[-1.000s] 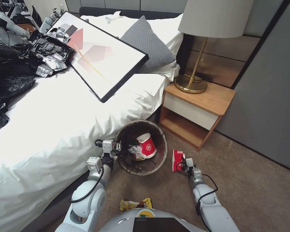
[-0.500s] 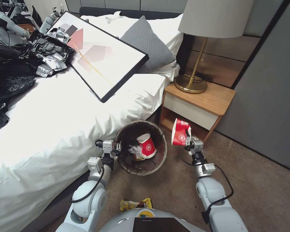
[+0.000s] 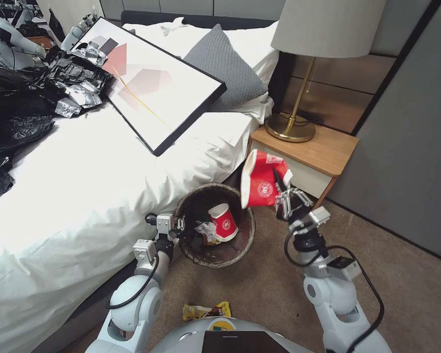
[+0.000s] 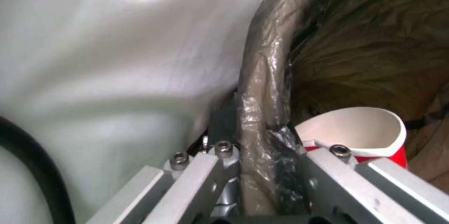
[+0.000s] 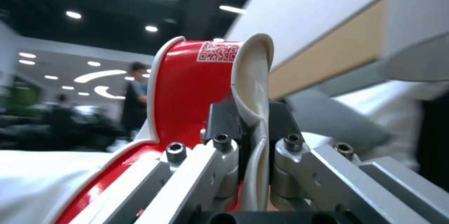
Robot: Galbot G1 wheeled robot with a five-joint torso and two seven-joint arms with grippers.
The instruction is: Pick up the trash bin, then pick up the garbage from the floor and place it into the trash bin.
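White bed [image 3: 108, 176]: crowds the bin's far side; carry the cup in from the open floor side.
Bin [image 3: 247, 235]: beside the bed, left gripper [image 3: 177, 226] pinching its lined rim [image 4: 262, 87]; best kept steady.
Held cup [image 3: 259, 185]: tilted above the rim, wall squeezed flat by right gripper [image 3: 284, 192]; centre it over the opening before letting go.
Wrapper [image 3: 207, 311]: on the carpet, waiting.

QR code on red cup [image 5: 187, 87].
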